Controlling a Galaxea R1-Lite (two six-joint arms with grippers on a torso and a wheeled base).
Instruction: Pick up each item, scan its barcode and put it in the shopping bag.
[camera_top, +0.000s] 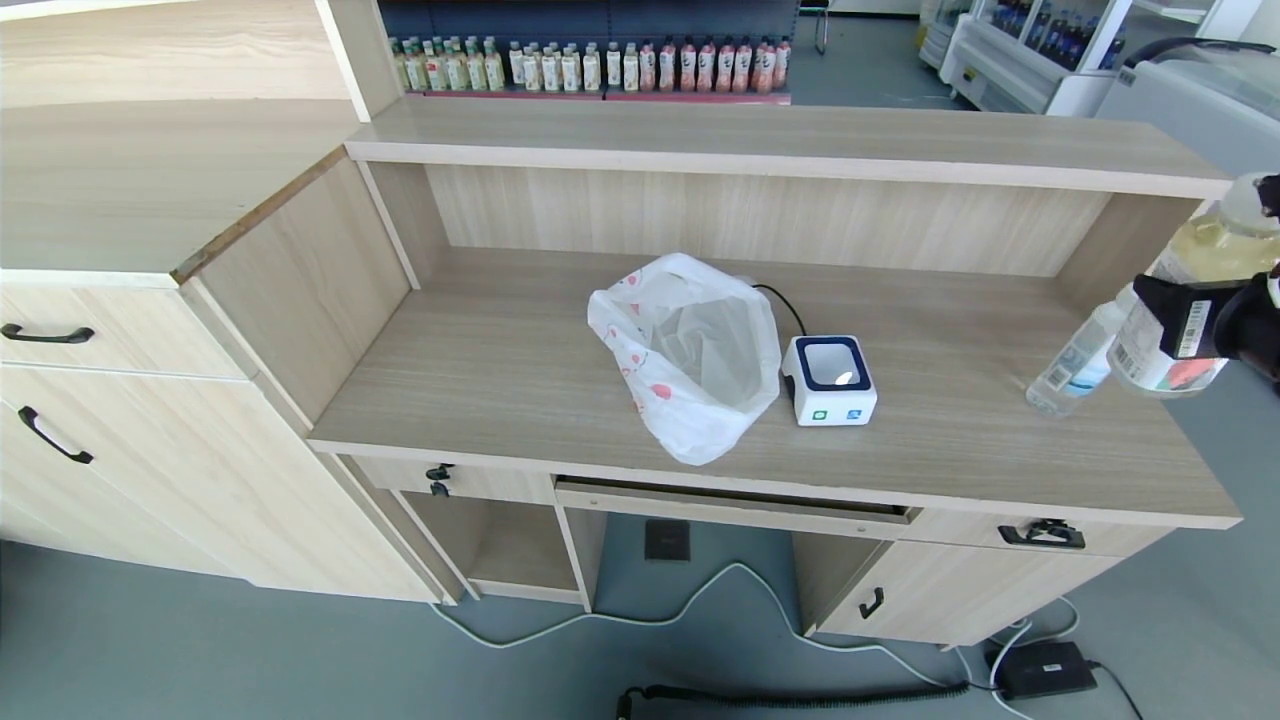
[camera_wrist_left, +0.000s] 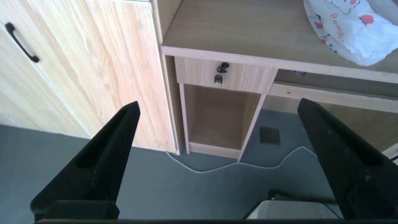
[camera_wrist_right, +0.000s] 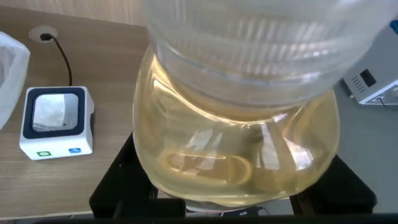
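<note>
The bottle (camera_top: 1210, 255) of pale yellow liquid sits at the right edge of the head view, raised clear of the worktop (camera_top: 500, 370) and tilted. The right tool (camera_top: 1190, 325) is pinching it around the lower body. Full and smooth-walled, it will likely feel heavy and a little slippery, and the thin plastic may give under pressure, so a firm hold on the labelled waist seems safest.

Just beside it, lower in the frame, a smaller clear bottle (camera_top: 1075, 365) rests on the worktop. Toward the centre are the scanner (camera_top: 828, 378), window facing up, and the open shopping bag (camera_top: 690, 350) touching its left side. The left tool (camera_wrist_left: 217, 162) hangs spread wide, holding nothing, above the floor.
</note>
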